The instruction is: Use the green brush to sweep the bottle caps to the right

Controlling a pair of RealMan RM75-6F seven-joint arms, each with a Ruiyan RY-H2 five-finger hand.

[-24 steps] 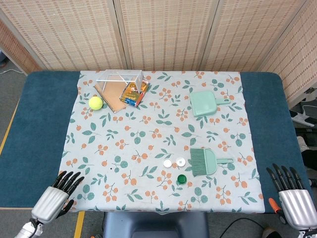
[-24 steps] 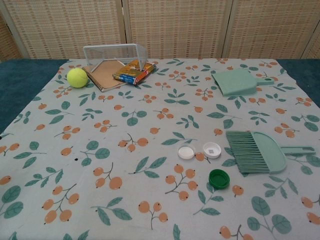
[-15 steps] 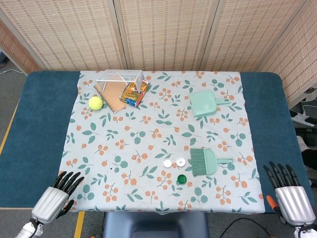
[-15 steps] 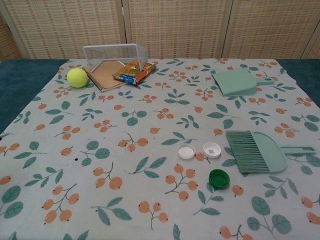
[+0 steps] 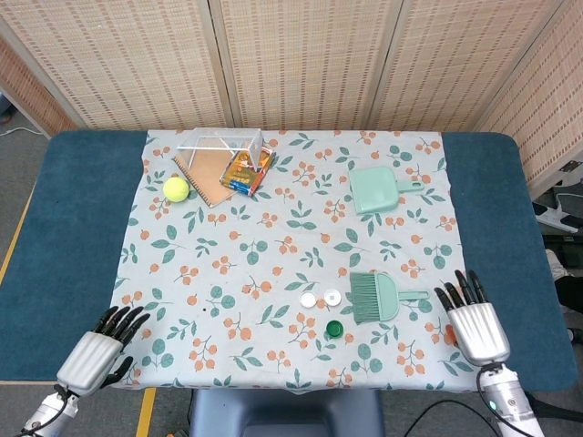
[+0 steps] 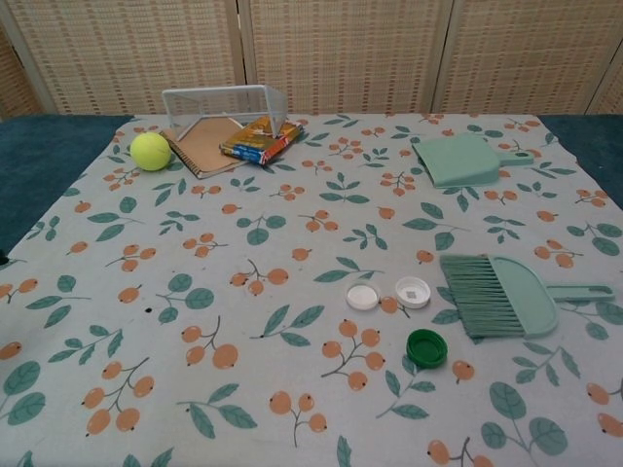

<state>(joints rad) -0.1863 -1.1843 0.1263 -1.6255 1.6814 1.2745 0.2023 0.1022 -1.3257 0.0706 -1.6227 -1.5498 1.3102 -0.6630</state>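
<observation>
The green brush (image 5: 381,297) (image 6: 506,293) lies flat on the patterned cloth, bristles to the left and handle to the right. Just left of its bristles sit two white bottle caps (image 5: 309,299) (image 6: 362,296), the second (image 5: 332,297) (image 6: 413,291) nearer the bristles. A green cap (image 5: 334,329) (image 6: 426,347) lies in front of them. My right hand (image 5: 475,320) hovers right of the brush handle with fingers apart, holding nothing. My left hand (image 5: 97,345) stays at the near left corner, fingers apart and empty. Only a left fingertip shows in the chest view.
A green dustpan (image 5: 375,189) (image 6: 462,160) lies behind the brush. At the back left are a yellow tennis ball (image 5: 176,188) (image 6: 150,151), a brown notebook (image 5: 208,173), a wire rack (image 6: 223,104) and a colourful packet (image 5: 246,172). Blue table (image 5: 64,218) borders the cloth.
My right hand has moved left and forward from the table's near right edge to just right of the brush handle. My left hand has barely shifted. The brush and caps have not moved.
</observation>
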